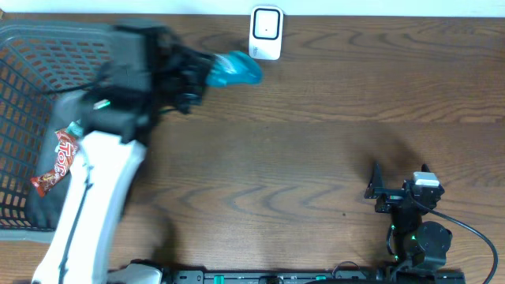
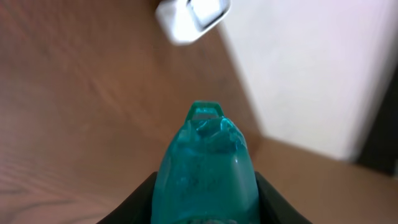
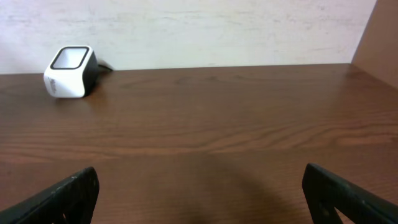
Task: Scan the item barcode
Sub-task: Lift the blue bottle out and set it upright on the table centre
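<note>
1. Fingers (image 2: 135, 208) of my left gripper (image 1: 188, 75) clamp teal item (image 1: 234, 69), nose outward, probably to present it for scanning.
2. Item hangs over desk (image 1: 316, 118) near far edge, just beside white scanner (image 1: 267, 33); barcode not visible.
3. Right gripper (image 1: 398, 189) parked near right corner, fingers wide apart, out of the way.
4. Basket (image 1: 24, 95) at left edge holds snack packet (image 1: 59, 162).

A teal hang-tab packet (image 1: 234, 69), pinched in the left gripper (image 2: 205, 211), sits upper centre, just left of the white scanner (image 1: 266, 33).

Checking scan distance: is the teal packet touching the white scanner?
Apart. The left wrist view shows bare table between the teal packet tip and the white scanner.
</note>
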{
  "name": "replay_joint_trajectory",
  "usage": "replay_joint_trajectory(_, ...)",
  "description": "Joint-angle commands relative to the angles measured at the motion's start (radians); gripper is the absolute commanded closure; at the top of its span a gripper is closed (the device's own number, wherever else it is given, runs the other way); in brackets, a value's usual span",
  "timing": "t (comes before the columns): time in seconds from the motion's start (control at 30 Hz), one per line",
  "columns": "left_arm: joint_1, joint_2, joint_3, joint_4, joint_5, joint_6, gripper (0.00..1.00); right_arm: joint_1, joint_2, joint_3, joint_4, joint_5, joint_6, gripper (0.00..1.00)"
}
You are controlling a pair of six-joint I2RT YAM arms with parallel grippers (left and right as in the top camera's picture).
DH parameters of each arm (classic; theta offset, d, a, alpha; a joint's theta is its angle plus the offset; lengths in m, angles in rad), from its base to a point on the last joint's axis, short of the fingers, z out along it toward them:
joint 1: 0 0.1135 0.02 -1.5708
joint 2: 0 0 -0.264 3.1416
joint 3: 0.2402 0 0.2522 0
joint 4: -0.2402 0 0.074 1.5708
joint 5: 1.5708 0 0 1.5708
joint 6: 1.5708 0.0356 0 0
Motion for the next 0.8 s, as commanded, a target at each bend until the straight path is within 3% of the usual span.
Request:
replay_joint_trajectory(0.0, -0.123, 0.069, 0.025, -0.003, -0.104, 0.013, 0.73, 0.008, -0.005, -0.003, 0.000, -0.002, -0.011, 0.01)
replay_joint_trajectory(0.27, -0.354, 0.250, 0.025, -0.142, -0.263, 0.097, 0.72, 0.008, -0.005, -0.003, 0.000, -0.002, -0.011, 0.01)
replay_joint_trajectory(0.67, -0.563, 0.462, 0.025, -0.142, -0.610, 0.396, 0.71, 0.008, -0.005, -0.003, 0.000, -0.002, -0.011, 0.01)
replay_joint_trajectory(0.77, -0.576, 0.488, 0.025, -0.142, -0.622, 0.414, 0.67, 0.008, -0.005, -0.003, 0.000, -0.002, -0.011, 0.01)
